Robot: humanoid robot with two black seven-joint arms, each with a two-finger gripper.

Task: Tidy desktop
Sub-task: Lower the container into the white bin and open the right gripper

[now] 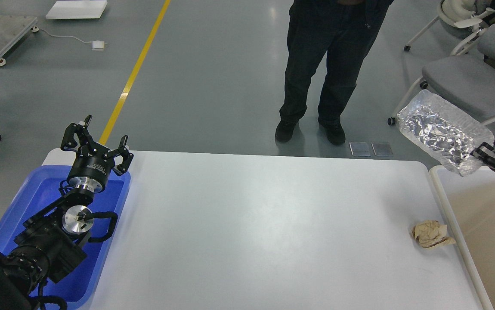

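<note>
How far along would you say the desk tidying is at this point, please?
Most of the desktop looks done. In hand: the right gripper holds a silvery foil bag above the beige bin. Left: one crumpled brown paper near the right edge.

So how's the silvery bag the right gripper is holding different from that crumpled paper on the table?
The silvery bag is shiny foil in clear plastic; the crumpled paper is dull beige. The bag is clearly larger; the paper is a small wad. The bag hangs in the air, gripped at one end by the right gripper, above the beige bin; the paper lies on the white desktop beside that bin. Both look like rubbish.
</note>
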